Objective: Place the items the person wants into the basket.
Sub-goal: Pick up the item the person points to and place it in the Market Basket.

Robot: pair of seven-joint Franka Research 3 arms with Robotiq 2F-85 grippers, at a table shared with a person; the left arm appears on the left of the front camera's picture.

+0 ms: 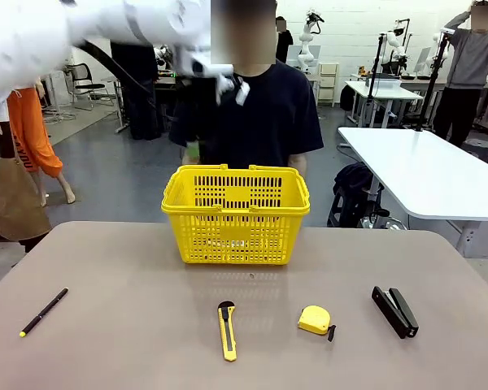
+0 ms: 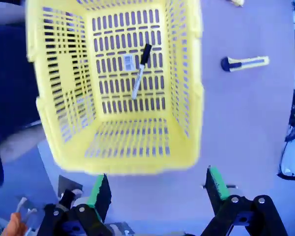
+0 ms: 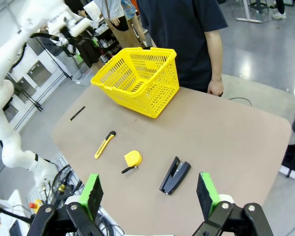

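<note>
Marker (image 2: pixel 140 71) in basket (image 2: pixel 187 103); left hand (image 2: pixel 157 182) wide open (empty).

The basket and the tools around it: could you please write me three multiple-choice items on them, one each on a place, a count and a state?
1. Where does the black-and-white marker lie?
A. on the bare table near the robot
B. on the floor of the basket
C. in the person's hand

2. How many tools lie on the table outside the basket?
A. two
B. four
C. six

3. How do the jaws of the left gripper stand?
A. open and empty
B. shut on a tool
C. shut on the basket's rim

Answers:
1. B, as the left wrist view shows it on the lattice floor.
2. B, namely the pen, utility knife, tape measure and stapler.
3. A, as they stand wide apart with nothing between.
</note>
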